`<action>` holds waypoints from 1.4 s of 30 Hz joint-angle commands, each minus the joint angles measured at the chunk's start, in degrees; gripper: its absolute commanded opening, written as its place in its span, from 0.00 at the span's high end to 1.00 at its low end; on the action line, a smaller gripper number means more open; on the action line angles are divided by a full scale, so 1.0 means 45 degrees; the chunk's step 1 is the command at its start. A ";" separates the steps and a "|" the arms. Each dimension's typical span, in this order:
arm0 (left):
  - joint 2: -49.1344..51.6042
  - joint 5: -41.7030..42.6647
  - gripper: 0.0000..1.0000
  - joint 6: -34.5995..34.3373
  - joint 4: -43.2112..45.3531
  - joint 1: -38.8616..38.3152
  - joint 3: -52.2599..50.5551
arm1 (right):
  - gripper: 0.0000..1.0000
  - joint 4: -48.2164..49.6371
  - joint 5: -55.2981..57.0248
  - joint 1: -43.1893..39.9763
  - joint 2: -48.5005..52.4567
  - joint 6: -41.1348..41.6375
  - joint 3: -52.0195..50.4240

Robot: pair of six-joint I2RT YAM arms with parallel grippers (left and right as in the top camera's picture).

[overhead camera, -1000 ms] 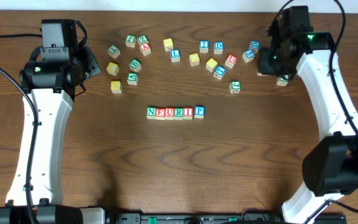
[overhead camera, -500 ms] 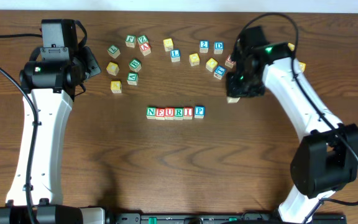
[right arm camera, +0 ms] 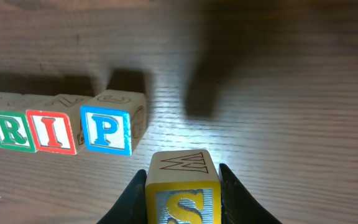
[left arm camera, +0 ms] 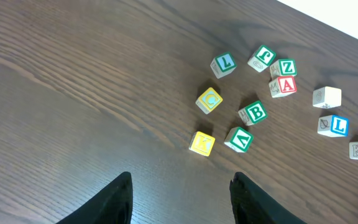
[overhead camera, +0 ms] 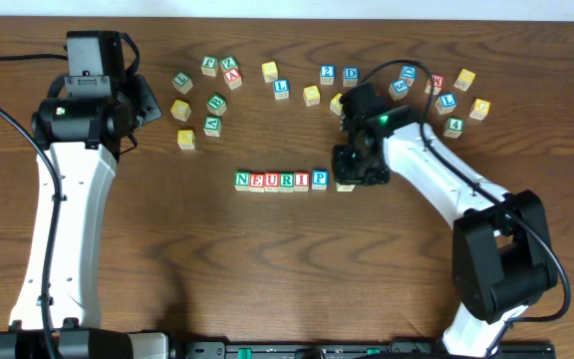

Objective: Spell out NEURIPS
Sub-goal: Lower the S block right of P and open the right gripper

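A row of cubes reading N E U R I P (overhead camera: 280, 180) lies mid-table, with the blue P (overhead camera: 319, 179) at its right end. In the right wrist view the green R (right arm camera: 14, 129), red I (right arm camera: 55, 131) and blue P (right arm camera: 107, 130) show. My right gripper (overhead camera: 351, 176) is shut on the yellow S cube (right arm camera: 182, 193) and holds it just right of the P, a small gap apart. My left gripper (left arm camera: 180, 198) is open and empty, raised at the far left, well away from the row.
Loose cubes lie in an arc along the back: a left group with green B (left arm camera: 253, 112), yellow cubes (left arm camera: 202, 142) and red A (left arm camera: 283, 84), a middle group (overhead camera: 312, 95) and a right group (overhead camera: 446, 102). The right arm's body covers some cubes near it.
My right arm has swung from the back right cubes leftward and forward, carrying the S cube to just right of the P. The left arm has not moved.
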 commanded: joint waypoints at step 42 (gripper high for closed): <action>-0.0039 -0.0112 0.50 0.0058 -0.0039 0.0019 0.0073 | 0.80 0.1005 0.1039 0.0607 0.0918 0.0874 -0.0165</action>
